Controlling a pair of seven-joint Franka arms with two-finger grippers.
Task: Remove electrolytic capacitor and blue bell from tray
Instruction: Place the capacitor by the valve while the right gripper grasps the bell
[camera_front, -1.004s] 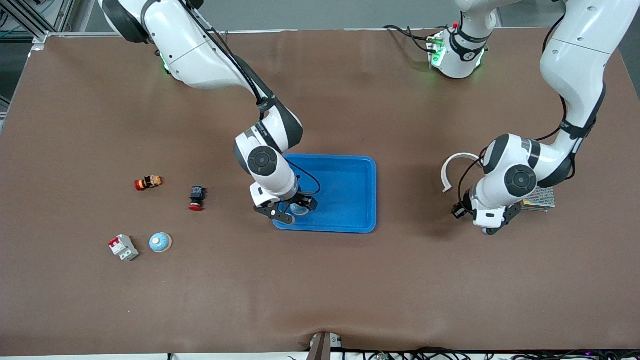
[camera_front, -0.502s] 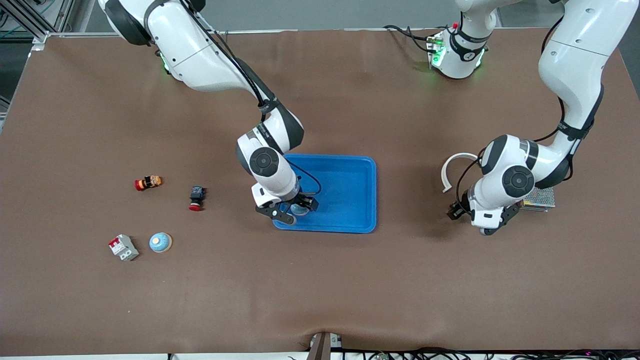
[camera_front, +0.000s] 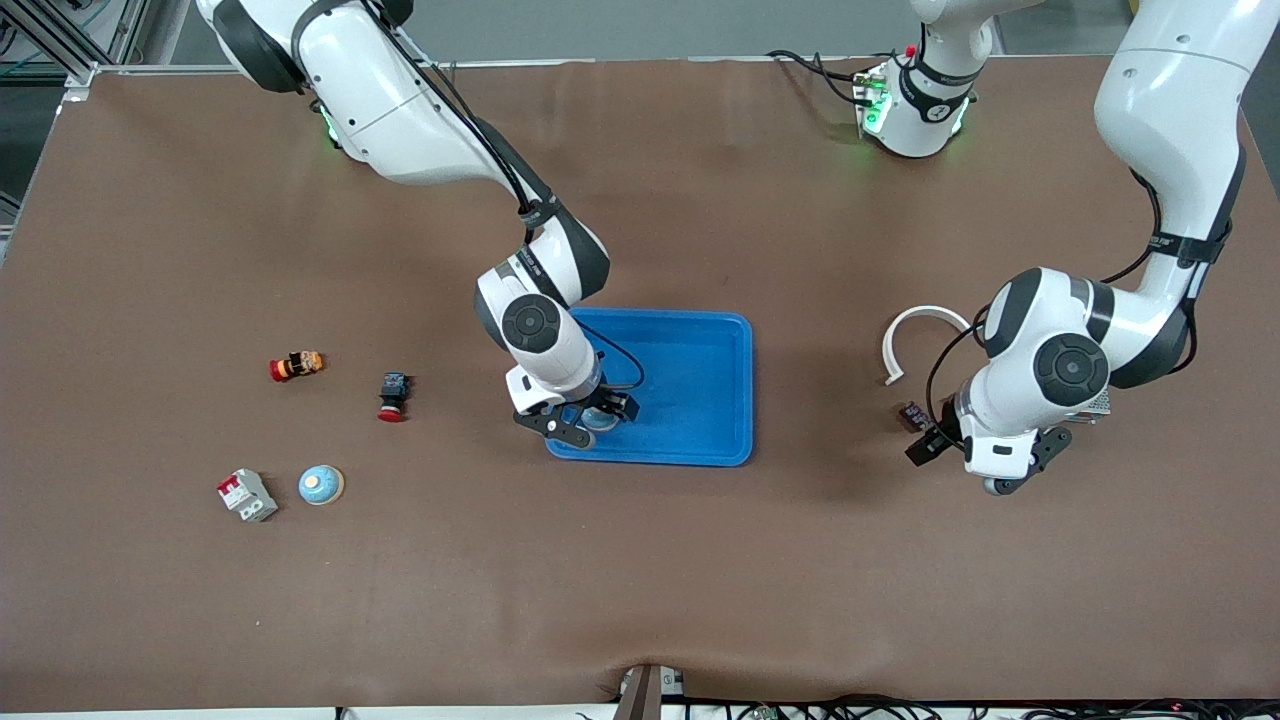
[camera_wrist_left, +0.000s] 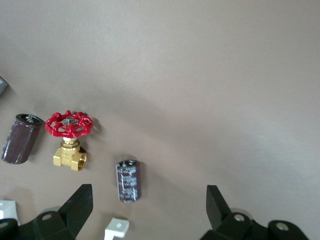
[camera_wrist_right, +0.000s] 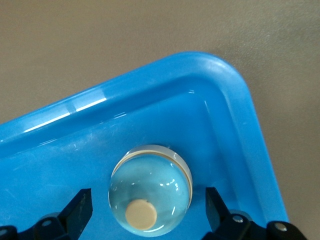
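The blue tray (camera_front: 690, 390) sits near the middle of the brown table (camera_front: 640, 560), and it serves here as the landmark. Inside it, in the corner nearest the front camera toward the right arm's end, a pale blue bell (camera_wrist_right: 150, 197) with a cream button on top rests on the tray floor, close to the tray's walls. The rest of the tray floor that shows is bare blue plastic.

The right gripper (camera_front: 578, 420) hangs low over that corner, its two fingers spread apart on either side of the bell and not clamping it; the right wrist view shows a gap between each finger and the bell.

The left gripper (camera_front: 975, 462) is over the table well away from the tray, toward the left arm's end, with its fingers wide apart and nothing between them. In the left wrist view a small dark capacitor (camera_wrist_left: 128, 181) lies on its side on the table below it, outside the tray. Near it stand a brass valve with a red handwheel (camera_wrist_left: 69, 137) and a larger dark capacitor (camera_wrist_left: 20, 138).

A white curved strip (camera_front: 915, 335) lies on the table between the tray and the left arm.

Toward the right arm's end, well apart from the tray, lie a second pale blue bell (camera_front: 321, 485), a red-and-grey breaker (camera_front: 247, 495), a red-capped push button (camera_front: 392, 396) and a small orange-and-black part (camera_front: 297, 366).
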